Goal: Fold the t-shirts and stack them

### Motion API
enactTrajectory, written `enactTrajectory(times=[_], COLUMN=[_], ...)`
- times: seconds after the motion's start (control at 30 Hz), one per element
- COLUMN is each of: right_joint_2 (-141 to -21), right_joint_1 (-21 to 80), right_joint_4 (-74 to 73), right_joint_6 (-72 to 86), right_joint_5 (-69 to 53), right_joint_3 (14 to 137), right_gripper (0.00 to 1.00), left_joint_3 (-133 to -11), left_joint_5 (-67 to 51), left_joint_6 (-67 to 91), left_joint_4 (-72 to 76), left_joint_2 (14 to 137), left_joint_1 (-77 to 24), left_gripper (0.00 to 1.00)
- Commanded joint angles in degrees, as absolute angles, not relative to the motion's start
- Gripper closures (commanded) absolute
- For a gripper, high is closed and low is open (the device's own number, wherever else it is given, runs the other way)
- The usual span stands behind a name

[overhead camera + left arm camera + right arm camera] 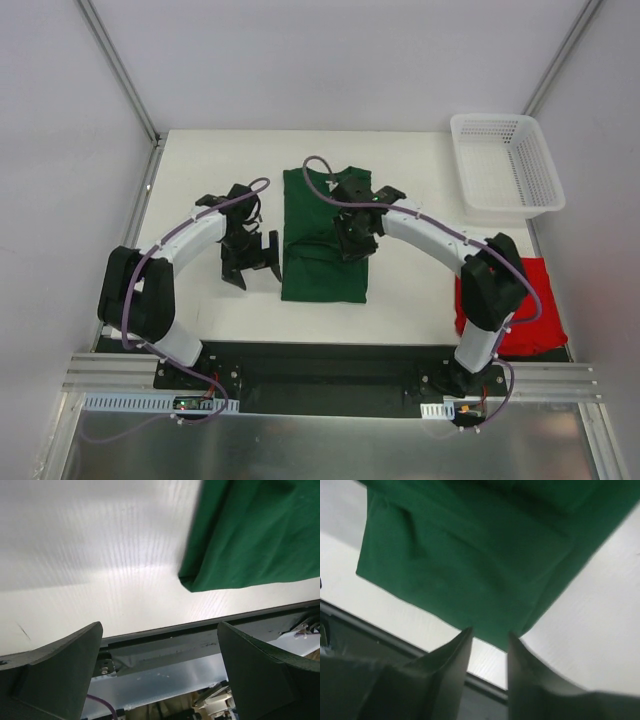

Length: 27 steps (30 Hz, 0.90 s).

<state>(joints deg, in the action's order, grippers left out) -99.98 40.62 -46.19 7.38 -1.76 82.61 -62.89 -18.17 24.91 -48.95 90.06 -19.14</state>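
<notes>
A green t-shirt (322, 240) lies in the middle of the white table (410, 290), folded into a long strip. My right gripper (355, 240) hovers over its right half. In the right wrist view the gripper (490, 636) has a narrow gap between its fingers with only table showing through, and the green t-shirt (470, 555) spreads beyond the tips. My left gripper (252, 268) stands wide open just left of the shirt, holding nothing. In the left wrist view the gripper (160, 630) faces the table's near edge, with a corner of the green t-shirt (255, 530) at upper right. A red t-shirt (528, 305) lies at the near right, partly hidden under the right arm.
A white plastic basket (505, 165) stands at the far right corner. The black base rail (320, 365) runs along the table's near edge. White enclosure walls surround the table.
</notes>
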Motion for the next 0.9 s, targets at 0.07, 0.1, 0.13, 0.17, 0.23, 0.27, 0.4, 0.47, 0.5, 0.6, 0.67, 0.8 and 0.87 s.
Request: enactTrajectory(times=[0.07,0.1,0.13,0.17,0.23,0.27,0.4,0.47,0.5,0.6,0.67,0.8,0.87], right_joint_2=[-105.7,-106.2,-107.4,-107.9,-109.9,-110.5,-113.3,-114.8,-115.4,-117.8,-118.8,-122.2,-123.7], right_joint_1=[44.8,44.7,44.8,44.8,45.0,45.1,46.0,46.0,46.0,46.3,47.0,48.1,48.3], right_joint_4=[-43.5,-43.2,-43.3,-43.5,-43.9,-44.1,-45.2,-45.3,-45.4,-45.5,-45.4,-45.9,-46.5], right_joint_6=[5.4,5.3,4.9,4.2,3.3,2.6,1.5,1.5,1.3,0.5,0.4,-2.3,-2.2], right_joint_5=[7.0,7.6,8.3,9.3,9.4,9.8,13.7,14.9,15.4,17.6,19.9,23.7,26.0], right_joint_3=[82.7,83.2,83.7,84.3,86.4,87.2,90.7,92.8,93.5,96.4,97.9,102.9,104.3], right_gripper=[0.61,0.61,0.61,0.62,0.62,0.63,0.63,0.63,0.63,0.63,0.62,0.61,0.6], left_joint_3=[-59.2,-58.9,-58.6,-58.4,-57.7,-57.4,-55.3,-54.9,-54.5,-54.0,-53.8,-53.3,-53.3], left_joint_5=[-16.8,-17.5,-17.8,-18.2,-18.7,-18.7,-19.6,-20.0,-20.0,-20.1,-20.4,-20.5,-20.5], left_joint_6=[28.8,28.9,28.9,28.8,28.9,29.0,29.5,29.6,29.7,29.6,29.6,29.3,29.1], left_joint_4=[-47.6,-47.6,-47.7,-47.7,-47.7,-47.8,-47.7,-47.8,-47.8,-48.1,-48.2,-48.8,-49.1], left_joint_2=[82.9,81.7,81.1,80.5,78.8,78.5,76.6,75.9,75.3,74.4,74.2,73.9,73.9], left_joint_1=[-19.2,-19.2,-19.2,-19.2,-19.1,-19.2,-19.1,-19.2,-19.2,-19.2,-19.2,-19.2,-19.2], left_gripper=[0.01,0.01,0.01,0.01,0.01,0.01,0.01,0.01,0.01,0.01,0.01,0.01,0.01])
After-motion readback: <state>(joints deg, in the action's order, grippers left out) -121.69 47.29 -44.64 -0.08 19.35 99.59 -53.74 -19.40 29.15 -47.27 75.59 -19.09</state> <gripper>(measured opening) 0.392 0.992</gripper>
